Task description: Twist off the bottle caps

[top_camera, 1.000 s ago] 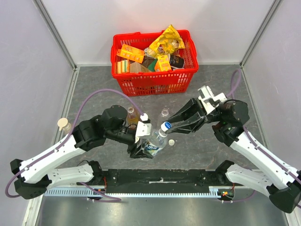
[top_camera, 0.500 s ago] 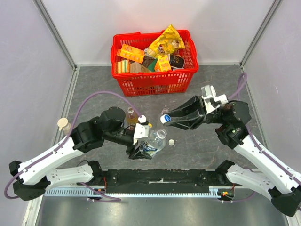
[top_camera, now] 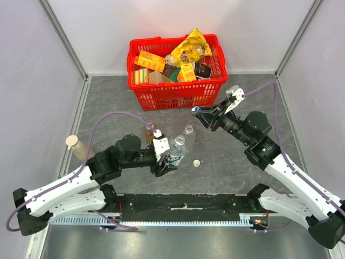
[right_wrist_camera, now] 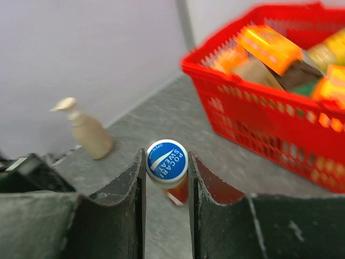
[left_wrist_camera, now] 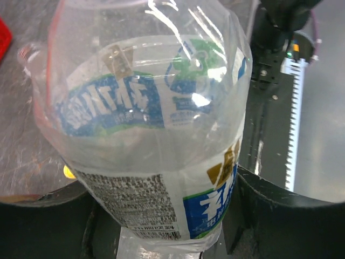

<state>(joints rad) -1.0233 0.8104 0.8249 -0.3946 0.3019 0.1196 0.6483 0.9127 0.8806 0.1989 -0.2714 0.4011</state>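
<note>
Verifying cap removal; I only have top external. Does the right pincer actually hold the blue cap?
Observer: Yes. Right wrist shows the blue cap pinched between the fingers of the right pincer.
Operator: Any print on it?
Observer: POCARI SWEAT, the printed top facing the camera.
Operator: And the left side?
Observer: Left wrist shows the left pincer clamped on the clear bottle at its labelled lower body.

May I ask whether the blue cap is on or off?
Off: the blue cap sits in the right gripper, away from the bottle.
</note>
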